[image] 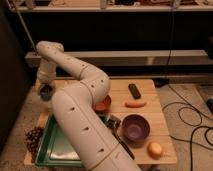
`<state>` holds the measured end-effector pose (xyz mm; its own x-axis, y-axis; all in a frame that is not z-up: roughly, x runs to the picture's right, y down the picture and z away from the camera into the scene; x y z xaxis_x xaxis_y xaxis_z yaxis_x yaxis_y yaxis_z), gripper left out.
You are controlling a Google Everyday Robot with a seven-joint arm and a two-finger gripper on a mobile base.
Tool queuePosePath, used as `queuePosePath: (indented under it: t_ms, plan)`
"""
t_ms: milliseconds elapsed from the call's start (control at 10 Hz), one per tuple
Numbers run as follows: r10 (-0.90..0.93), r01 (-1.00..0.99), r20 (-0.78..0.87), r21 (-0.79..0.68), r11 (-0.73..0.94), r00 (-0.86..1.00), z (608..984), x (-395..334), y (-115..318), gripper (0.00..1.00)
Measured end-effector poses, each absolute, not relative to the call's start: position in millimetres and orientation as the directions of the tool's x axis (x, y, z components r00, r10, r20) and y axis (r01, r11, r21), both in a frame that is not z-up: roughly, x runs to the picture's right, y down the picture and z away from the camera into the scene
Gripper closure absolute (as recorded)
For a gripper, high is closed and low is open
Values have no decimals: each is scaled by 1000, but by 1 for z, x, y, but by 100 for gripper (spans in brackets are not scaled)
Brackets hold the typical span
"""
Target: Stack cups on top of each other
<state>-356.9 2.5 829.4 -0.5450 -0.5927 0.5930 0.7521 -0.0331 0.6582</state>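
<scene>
Arm is reaching from the bottom centre up & left across the wooden table (150, 107), big white segments blocking much of the middle. Gripper (46, 91) is hanging at the table's far-left edge, right over a small dark object that could be the dark grey cup (46, 94); can't tell if it's touching it or gripping it. White cup isn't showing anywhere, likely behind the arm.

Orange-red bowl (104, 105) is peeking out just beside the arm's right side, near table centre. Purple bowl (135, 128) is sitting toward the front right, w/ a yellow-orange round fruit (155, 149) near it at the front corner. Carrot-like orange item (135, 104) is lying between the bowls & the far edge, and a black oblong object (134, 90) is lying just behind it. Green tray (54, 142) is sitting front left, partly under the arm. Bunch of dark grapes (34, 138) is lying just beside the tray's left rim.
</scene>
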Motion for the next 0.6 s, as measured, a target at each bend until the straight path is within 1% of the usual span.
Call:
queuePosePath:
  t_ms: [100, 200, 400, 600]
  plan:
    - [-593, 752, 593, 658, -33, -545, 829, -357, 2, 68]
    - [-593, 752, 593, 658, -33, -545, 829, -357, 3, 56]
    - [-593, 752, 593, 658, -33, -545, 829, -357, 3, 36]
    - [-593, 752, 593, 658, -33, -545, 829, -357, 3, 21]
